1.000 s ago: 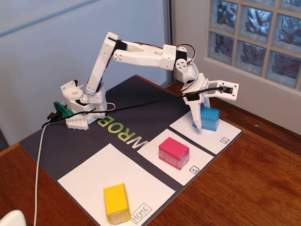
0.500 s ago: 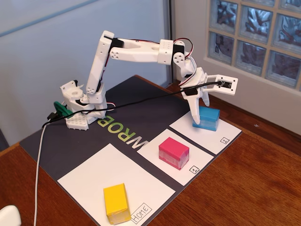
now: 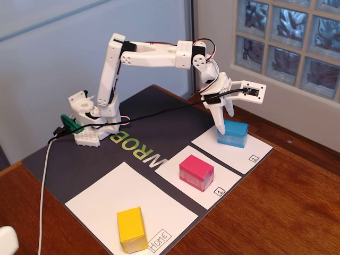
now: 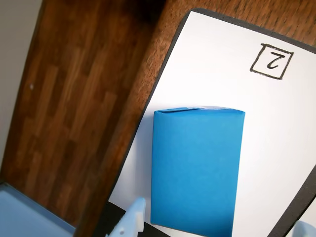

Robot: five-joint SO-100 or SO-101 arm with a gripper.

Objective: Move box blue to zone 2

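since the box blue (image 3: 232,133) already sits flat on zone 2 (image 3: 255,146), directly under the gripper (image 3: 223,118), whose spread, empty fingers straddle its long sides just above, any coming move looks like straight up.

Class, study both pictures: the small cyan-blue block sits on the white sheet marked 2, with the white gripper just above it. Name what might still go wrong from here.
1. The white gripper hangs close above the small cyan-blue block; a fingertip shows right beside it in the wrist view, so pulling away sideways might nudge it.
2. The block lies near one edge of the white sheet marked 2, so a small push may slide it onto the dark mat.
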